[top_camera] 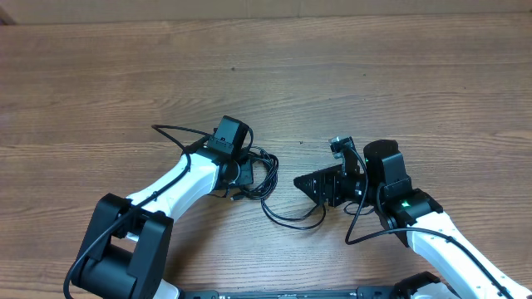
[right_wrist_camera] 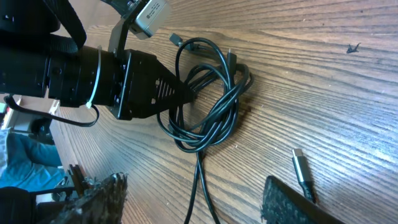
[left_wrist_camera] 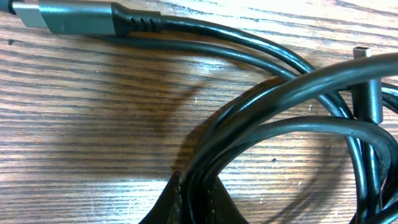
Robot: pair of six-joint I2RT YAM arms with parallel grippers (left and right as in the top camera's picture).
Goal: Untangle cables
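Operator: Two claws, report each.
Technician: First, the left claw [right_wrist_camera: 186, 93]: pressed together, pinching the cables [right_wrist_camera: 231, 94] at their looped bundle. Next, the right claw [right_wrist_camera: 194, 179]: spread, gripping nothing.
Operator: Cable location?
Technician: On the desk [top_camera: 374, 75], between both arms. Two strands run between the right claw's fingers; a silver-ended plug [right_wrist_camera: 301, 163] lies beside one finger.

Coil of thin black cables [right_wrist_camera: 231, 96] sits mid-frame on the brown wood-grain table [right_wrist_camera: 323, 74]. The black wedge-shaped left gripper [right_wrist_camera: 186, 93] enters at 9 o'clock, its tip pinched on the coil's strands. A silver-tipped plug [right_wrist_camera: 303, 169] lies at 4 o'clock, and two strands exit at 6 o'clock between the right gripper's [right_wrist_camera: 194, 193] spread fingers.
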